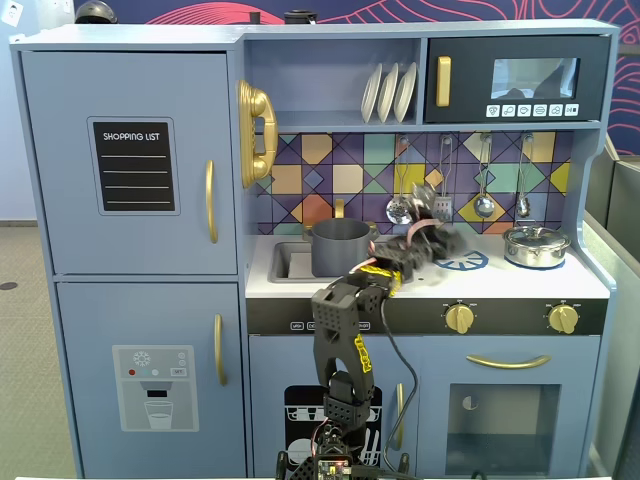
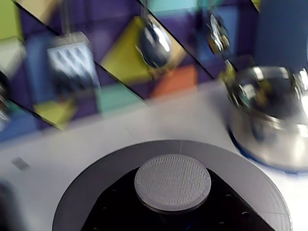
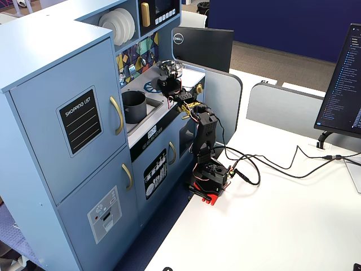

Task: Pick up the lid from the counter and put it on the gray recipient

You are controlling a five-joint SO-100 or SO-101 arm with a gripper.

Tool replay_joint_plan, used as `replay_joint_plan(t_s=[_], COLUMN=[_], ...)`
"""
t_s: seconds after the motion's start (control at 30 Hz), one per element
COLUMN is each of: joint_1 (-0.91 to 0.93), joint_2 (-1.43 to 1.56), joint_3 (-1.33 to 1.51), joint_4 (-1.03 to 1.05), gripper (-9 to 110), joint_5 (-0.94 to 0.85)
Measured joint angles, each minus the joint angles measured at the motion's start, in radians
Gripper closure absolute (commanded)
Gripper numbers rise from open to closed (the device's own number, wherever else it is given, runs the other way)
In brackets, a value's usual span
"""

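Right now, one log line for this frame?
phase: carry | gripper: over the counter, holding the lid | lid: directly under wrist camera, steel pot beside it | gray pot: uncovered, in sink area

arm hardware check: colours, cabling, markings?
The arm is black printed plastic with yellow labels on its links. Its base shows red parts and a circuit board. Black cables run from the base across the white desk. The gripper is motion-blurred.

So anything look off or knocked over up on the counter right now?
Nothing stands out. The gray pot stands upright and uncovered, the steel pot sits lidded on its burner, and the lid shows level right below the wrist camera.
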Motion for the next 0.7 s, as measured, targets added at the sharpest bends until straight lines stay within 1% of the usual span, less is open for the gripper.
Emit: replay_joint_plan(t_s=[0.23, 0.4, 0.53, 0.7], joint_1=[-0.15, -0.278, -0.362, -0.433], joint_2=[0.198, 0.296, 0.321, 0.324], joint_3=[-0.081, -0.097, -0.097, -0.095], joint_4=[0.207, 0.318, 0.362, 0.365], gripper=[102, 102, 102, 102], joint_5=[0.003, 0.003, 0.003, 0.003])
